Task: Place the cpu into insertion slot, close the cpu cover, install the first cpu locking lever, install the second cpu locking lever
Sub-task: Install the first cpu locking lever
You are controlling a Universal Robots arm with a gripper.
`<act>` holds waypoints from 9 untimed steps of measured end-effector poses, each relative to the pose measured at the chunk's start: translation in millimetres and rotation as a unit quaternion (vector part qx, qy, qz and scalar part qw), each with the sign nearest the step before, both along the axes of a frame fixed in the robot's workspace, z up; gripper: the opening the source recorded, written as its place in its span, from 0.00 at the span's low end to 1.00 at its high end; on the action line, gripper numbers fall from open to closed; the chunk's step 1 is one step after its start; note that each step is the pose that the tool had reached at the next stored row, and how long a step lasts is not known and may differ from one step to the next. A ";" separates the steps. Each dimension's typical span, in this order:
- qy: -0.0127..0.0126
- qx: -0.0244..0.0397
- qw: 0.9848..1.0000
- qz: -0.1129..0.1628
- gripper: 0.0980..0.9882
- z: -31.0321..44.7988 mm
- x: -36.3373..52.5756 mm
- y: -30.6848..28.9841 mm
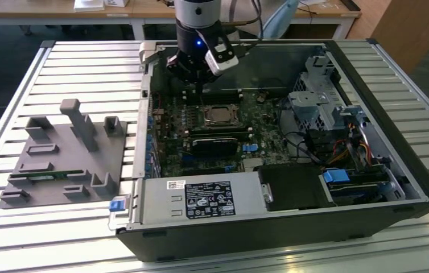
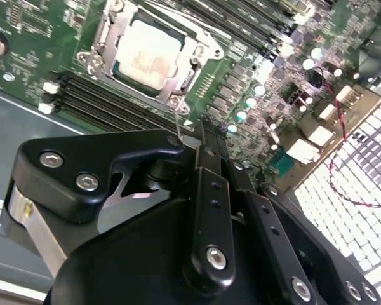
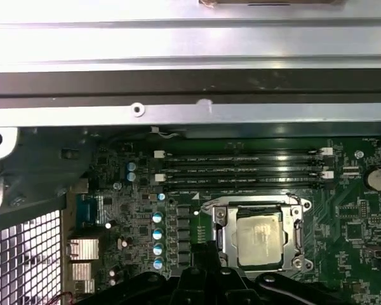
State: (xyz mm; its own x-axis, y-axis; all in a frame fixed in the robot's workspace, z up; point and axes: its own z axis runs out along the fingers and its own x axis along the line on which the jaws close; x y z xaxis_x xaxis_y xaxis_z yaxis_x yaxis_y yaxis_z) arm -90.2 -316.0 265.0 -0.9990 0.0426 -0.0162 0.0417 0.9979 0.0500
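The cpu (image 1: 218, 116) (image 2: 146, 52) (image 3: 260, 235), a square chip with a pale silver top, lies in the insertion slot (image 3: 223, 244) on the green motherboard. The cpu cover (image 2: 108, 28) (image 3: 298, 219), a silver frame, lies flat around it. A thin metal rod (image 2: 178, 121) rises from the socket's corner and passes close to my fingertips. My gripper (image 1: 199, 94) (image 2: 206, 127) (image 3: 203, 251) hangs just above the board beside the socket, on its memory-slot side. Its black fingers (image 2: 203, 165) are pressed together, and nothing shows between them.
The open computer case (image 1: 396, 142) walls in the board. Long black memory slots (image 3: 241, 171) run beside the socket. A drive cage (image 1: 317, 105) and cables stand at the exterior view's right and a power supply (image 1: 199, 199) at the front. On the slatted table lies a grey fixture block (image 1: 62, 153).
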 end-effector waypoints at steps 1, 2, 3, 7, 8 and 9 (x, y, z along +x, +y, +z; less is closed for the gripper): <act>0.000 0.000 1.000 0.000 0.01 -0.5 -1.7 0.0; 0.000 0.000 1.000 0.000 0.01 -1.1 -3.0 0.2; 0.000 0.000 1.000 0.000 0.01 -1.7 -3.8 0.4; 0.000 0.000 1.000 0.000 0.01 -3.0 -5.5 2.5; 0.000 0.000 1.000 0.000 0.01 -3.2 -5.8 3.1; 0.000 0.000 1.000 0.000 0.01 -3.5 -6.6 3.4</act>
State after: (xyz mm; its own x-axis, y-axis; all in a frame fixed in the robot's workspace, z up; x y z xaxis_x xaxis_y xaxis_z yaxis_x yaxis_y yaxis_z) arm -96.8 -312.6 261.5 -0.9990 0.0417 -0.0162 0.0409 0.9979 0.0501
